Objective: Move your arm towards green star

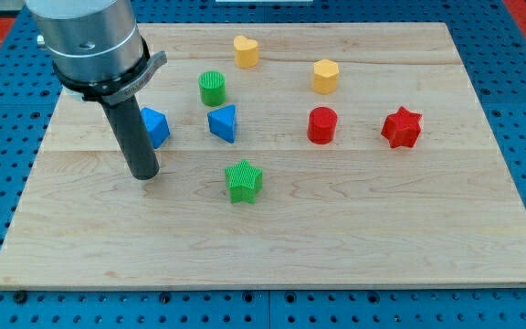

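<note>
At the left of the frame you see my tip (144, 174) resting on the wooden board (272, 247); the arm ends in a plain rod, so there is no pincer whose opening you could judge. Just behind the rod, touching its right edge in this view, sits a blue block (156, 126) of unclear shape. Moving right, you find a green cylinder (212, 88) near the top and a blue triangle (224, 122) below it. The green star (243, 180) lies at the centre, lower than the rest, to the right of my tip and apart from it. Further right stand a yellow heart (246, 50), a yellow block (325, 75), a red cylinder (321, 124) and a red star (401, 127).
</note>
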